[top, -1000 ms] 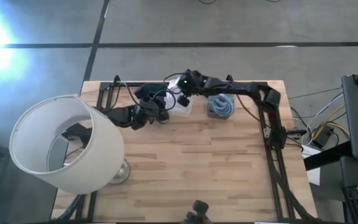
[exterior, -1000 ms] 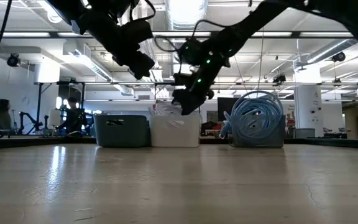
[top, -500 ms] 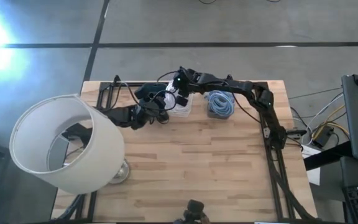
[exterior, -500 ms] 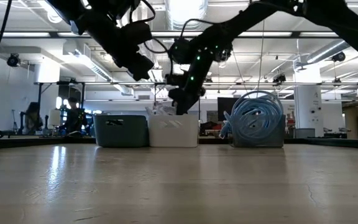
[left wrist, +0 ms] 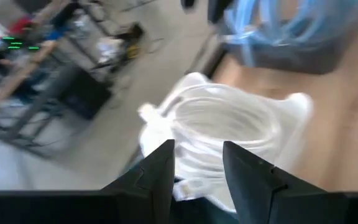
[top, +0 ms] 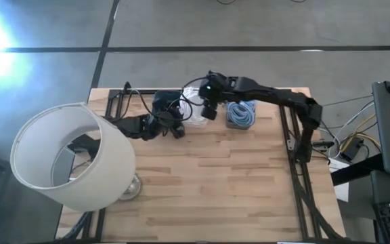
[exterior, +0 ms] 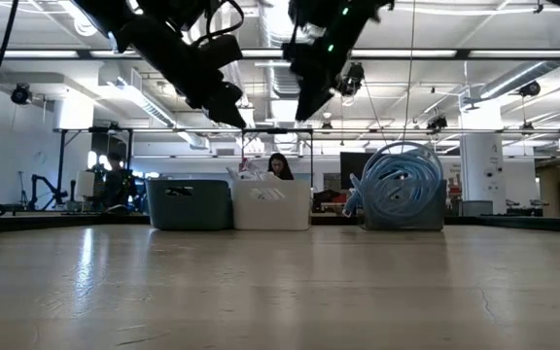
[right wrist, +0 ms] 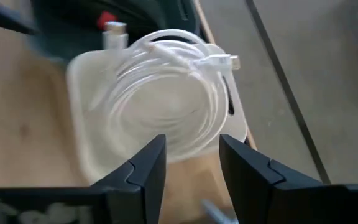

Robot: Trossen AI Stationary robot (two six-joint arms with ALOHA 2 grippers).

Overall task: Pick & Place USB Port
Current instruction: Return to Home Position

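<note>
Right wrist view: right pincer [right wrist: 190,149], spread and empty, hangs over the white bin [right wrist: 87,155] holding the coiled white cable [right wrist: 166,81], seemingly light and springy, best pinched across bundled loops; in the high view, left pincer [left wrist: 197,149], part open, hovers beside.

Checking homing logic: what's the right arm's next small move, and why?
Probably draw the right gripper back toward its base: it hangs open and empty above the white bin, where the white cable coil already lies. The left gripper hovers nearby, part open.
</note>
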